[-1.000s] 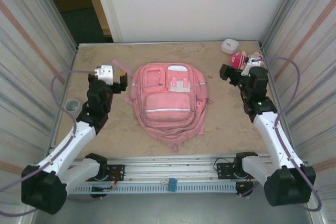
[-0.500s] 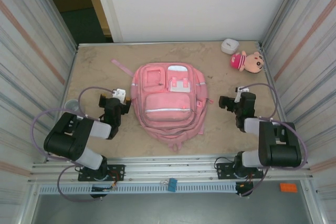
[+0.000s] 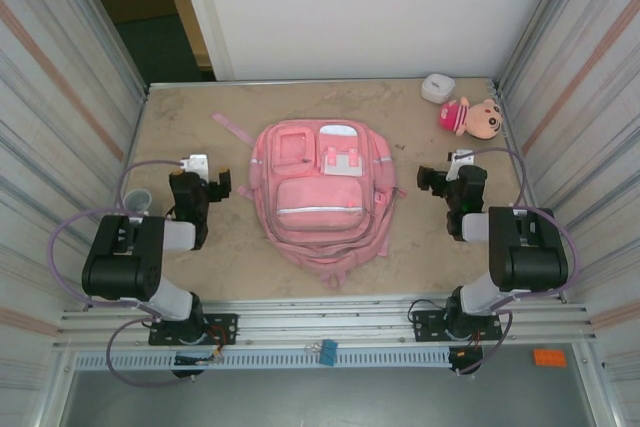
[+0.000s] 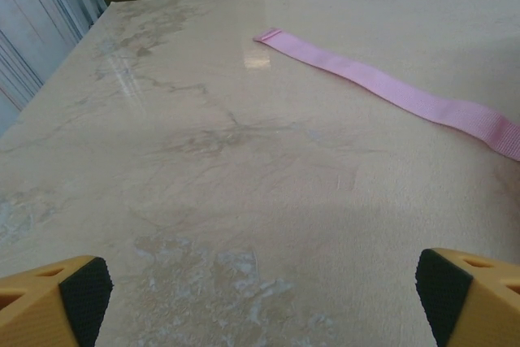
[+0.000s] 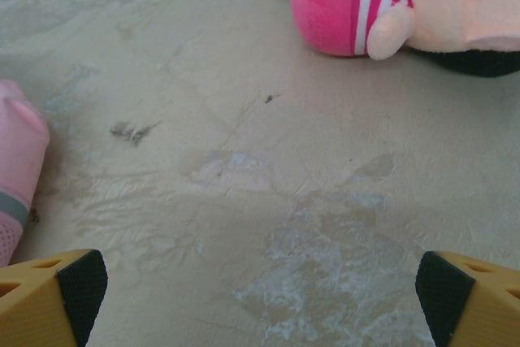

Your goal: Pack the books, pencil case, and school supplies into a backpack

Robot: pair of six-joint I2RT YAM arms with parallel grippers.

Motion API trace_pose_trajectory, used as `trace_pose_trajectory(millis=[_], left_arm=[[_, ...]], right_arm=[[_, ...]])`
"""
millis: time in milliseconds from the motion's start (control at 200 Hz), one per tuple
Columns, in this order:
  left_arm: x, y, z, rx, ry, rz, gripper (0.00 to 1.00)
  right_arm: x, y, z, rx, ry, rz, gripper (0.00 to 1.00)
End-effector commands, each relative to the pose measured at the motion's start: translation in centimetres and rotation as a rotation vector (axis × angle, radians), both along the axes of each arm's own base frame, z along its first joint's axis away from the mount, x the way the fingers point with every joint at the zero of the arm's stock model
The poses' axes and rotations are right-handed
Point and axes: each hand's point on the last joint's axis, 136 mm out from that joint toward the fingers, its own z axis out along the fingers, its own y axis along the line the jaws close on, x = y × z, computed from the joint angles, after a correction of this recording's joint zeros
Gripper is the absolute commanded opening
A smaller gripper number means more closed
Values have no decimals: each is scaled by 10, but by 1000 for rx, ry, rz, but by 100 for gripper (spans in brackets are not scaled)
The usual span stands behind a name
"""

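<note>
1 pink backpack (image 3: 320,197) on beige marbled table (image 3: 180,137); ribbed metal side walls (image 3: 60,97).

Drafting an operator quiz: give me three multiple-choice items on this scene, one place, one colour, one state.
1. The large pink fabric backpack lies: A) centre of the beige tabletop; B) far left corner; C) against the right wall.
2. The flat woven strap is: A) blue; B) pink; C) grey.
3. The left pincer is: A) shut on the strap; B) open, empty; C) shut on a pen.
A: the overhead view shows it mid-table. B: the left wrist view shows pink. B: fingertips wide apart, nothing between.
</note>
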Motion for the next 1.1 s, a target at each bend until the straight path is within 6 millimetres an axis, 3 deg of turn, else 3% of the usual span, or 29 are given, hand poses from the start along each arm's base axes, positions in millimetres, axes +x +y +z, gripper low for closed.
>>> trace_pose_trajectory(millis=[0, 1092], left_arm=[[3, -4, 4, -21, -6, -7, 99], [3, -4, 4, -20, -4, -8, 99]], right_arm=[[3, -2, 2, 7, -3, -16, 99], [2, -2, 2, 8, -1, -15, 99]])
